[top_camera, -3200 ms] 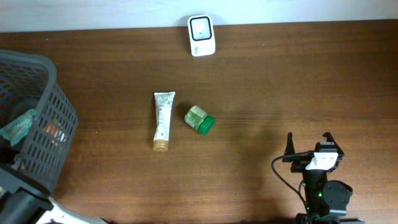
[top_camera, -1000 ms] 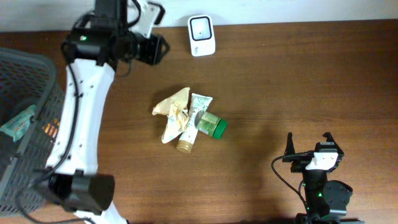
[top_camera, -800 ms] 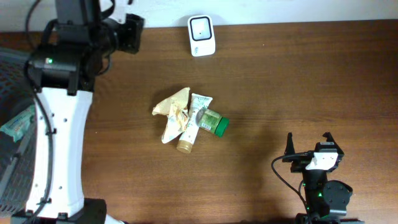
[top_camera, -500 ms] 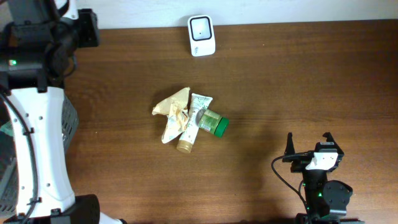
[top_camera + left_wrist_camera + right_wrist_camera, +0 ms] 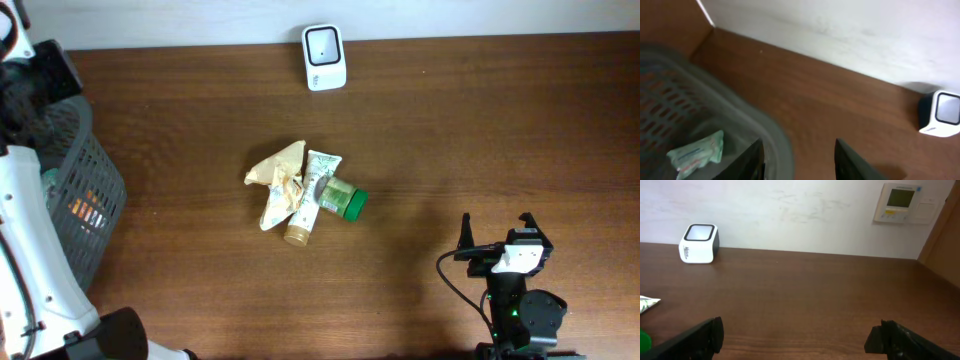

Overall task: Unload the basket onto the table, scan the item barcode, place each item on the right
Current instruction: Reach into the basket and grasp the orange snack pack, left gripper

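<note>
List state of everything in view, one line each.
barcode scanner, upright at the far edge
cream tube, lying flat, capped
green-lidded jar, on its side, lid on, touching the tube
crumpled beige wrapper, lying against the tube
mesh basket, upright, green packet inside
left gripper, open, empty, over the basket rim
right gripper, open, empty

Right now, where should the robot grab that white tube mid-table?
Probably near its gold cap, from straight above, jaws across the width. The white tube lies flat, a green-lidded jar against one side and a crumpled wrapper against the other; only the cap end looks free.
</note>
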Controlling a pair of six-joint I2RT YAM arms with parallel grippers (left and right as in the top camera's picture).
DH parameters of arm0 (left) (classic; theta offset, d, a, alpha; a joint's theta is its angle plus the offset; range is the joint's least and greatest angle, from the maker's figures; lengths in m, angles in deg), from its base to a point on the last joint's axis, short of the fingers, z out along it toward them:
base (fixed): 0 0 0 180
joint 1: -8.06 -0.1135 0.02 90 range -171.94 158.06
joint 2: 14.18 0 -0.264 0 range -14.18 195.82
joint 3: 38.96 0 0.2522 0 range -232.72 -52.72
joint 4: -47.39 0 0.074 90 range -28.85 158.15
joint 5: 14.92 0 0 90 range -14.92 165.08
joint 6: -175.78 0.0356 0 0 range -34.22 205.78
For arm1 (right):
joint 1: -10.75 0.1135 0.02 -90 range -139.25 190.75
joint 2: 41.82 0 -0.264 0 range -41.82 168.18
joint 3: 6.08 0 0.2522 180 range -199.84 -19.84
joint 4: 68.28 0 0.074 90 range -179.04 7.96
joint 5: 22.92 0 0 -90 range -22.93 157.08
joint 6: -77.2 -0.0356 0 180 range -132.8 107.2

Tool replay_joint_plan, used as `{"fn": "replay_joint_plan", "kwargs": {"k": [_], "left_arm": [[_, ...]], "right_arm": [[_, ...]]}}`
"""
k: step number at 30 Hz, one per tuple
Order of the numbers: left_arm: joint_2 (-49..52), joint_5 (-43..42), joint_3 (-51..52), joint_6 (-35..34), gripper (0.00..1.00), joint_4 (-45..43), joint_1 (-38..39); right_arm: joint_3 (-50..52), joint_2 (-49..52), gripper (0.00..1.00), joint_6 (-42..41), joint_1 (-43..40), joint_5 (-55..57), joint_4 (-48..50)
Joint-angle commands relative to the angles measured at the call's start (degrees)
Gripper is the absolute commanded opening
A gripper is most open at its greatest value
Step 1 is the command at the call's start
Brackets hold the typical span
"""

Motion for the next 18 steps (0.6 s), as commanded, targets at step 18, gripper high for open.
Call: {"fn": "replay_joint_plan", "kwargs": {"k": [18], "left_arm": [[0.7, 5.6, -0.3, -2.7, 0.45, 9.4, -14.3]], "right_arm": [[0.3, -0.4, 0.98, -0.5, 0.3, 0.1, -0.2]]}}
